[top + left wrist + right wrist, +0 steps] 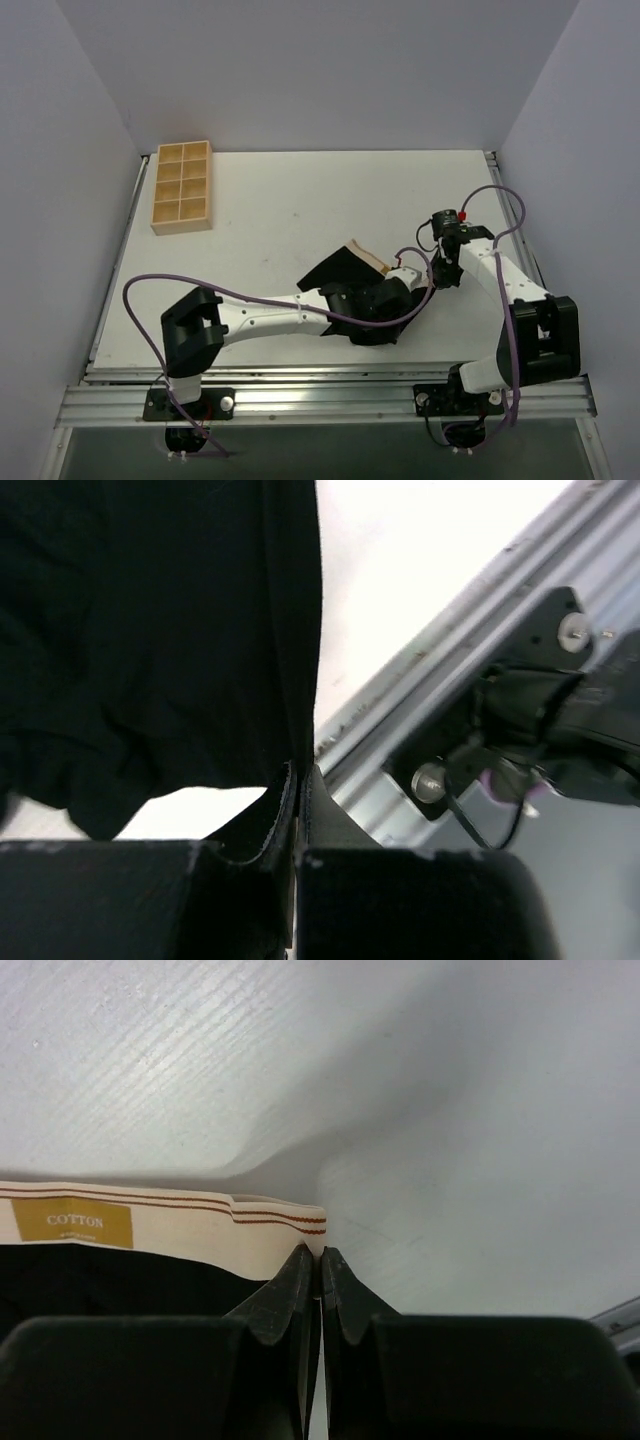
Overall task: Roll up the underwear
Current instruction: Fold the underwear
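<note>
The underwear (340, 268) is black with a beige waistband and lies partly lifted near the table's middle front. My left gripper (350, 322) is at its near side, pointing toward the table's front rail. In the left wrist view this gripper (301, 772) is shut on an edge of the black fabric (150, 630), which hangs to its left. My right gripper (438, 284) reaches in from the right. Its jaws (320, 1253) are shut on the corner of the beige waistband (180, 1225), which carries a "COTTON" label.
A tan wooden compartment tray (181, 187) stands at the back left. A metal rail (330, 395) runs along the near edge, and the same rail (450, 650) shows close by in the left wrist view. Purple cables loop round both arms. White walls enclose the table.
</note>
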### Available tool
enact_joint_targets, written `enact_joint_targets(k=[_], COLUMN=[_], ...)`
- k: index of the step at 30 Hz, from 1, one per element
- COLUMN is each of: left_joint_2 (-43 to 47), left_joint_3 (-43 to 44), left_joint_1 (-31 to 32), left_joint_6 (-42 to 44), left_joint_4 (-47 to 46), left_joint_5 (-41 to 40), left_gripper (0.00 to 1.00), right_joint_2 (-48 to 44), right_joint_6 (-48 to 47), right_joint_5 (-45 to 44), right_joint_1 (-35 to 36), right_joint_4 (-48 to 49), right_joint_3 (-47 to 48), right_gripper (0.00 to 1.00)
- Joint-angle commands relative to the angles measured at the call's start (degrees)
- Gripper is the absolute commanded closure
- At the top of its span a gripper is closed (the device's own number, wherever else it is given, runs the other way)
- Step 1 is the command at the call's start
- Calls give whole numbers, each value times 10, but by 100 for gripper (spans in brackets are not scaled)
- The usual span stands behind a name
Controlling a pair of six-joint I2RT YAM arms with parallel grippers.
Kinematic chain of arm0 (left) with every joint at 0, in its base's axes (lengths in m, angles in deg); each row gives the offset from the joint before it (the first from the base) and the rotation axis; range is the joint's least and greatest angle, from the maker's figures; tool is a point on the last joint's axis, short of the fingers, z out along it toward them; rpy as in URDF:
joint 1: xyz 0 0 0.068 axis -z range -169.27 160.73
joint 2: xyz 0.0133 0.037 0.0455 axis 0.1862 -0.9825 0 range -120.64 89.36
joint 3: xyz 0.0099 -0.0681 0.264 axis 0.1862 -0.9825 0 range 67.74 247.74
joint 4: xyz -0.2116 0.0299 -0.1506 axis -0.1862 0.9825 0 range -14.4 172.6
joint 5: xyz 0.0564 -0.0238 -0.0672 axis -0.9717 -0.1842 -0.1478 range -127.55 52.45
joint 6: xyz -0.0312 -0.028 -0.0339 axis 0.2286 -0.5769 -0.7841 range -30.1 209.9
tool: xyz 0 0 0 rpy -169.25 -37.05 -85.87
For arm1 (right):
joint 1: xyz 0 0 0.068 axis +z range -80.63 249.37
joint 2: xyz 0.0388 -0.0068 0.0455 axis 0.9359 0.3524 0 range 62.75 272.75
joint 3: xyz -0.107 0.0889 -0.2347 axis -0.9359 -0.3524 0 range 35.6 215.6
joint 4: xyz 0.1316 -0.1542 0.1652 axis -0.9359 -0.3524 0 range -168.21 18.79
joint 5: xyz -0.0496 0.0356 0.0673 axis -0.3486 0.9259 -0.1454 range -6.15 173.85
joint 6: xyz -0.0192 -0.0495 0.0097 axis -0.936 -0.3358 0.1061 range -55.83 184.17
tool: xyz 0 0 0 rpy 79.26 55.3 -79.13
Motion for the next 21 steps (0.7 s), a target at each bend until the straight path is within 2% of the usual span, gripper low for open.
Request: enact_joint_targets(k=[1,4,10,21], left_joint_2=[33,51,68,88], left_joint_3=[2,-23,-62,-82], left_joint_1=[-21,-56,-107,-207], left_joint_6=[-25,-32,-16,9], left_joint_4=[39,34,36,37], left_joint_5=[83,107,141,175], left_gripper=[98,98,98,98], right_joint_2=[-42,-42,19,160], right_joint_6=[-22,-15,14,0], right_joint_5=[-51,-56,-63,-4], right_joint_1=[1,33,109,127], right_joint_4=[-44,-52,-44,-16], right_joint_3=[38,68,139,279], right_gripper=[100,100,100,100])
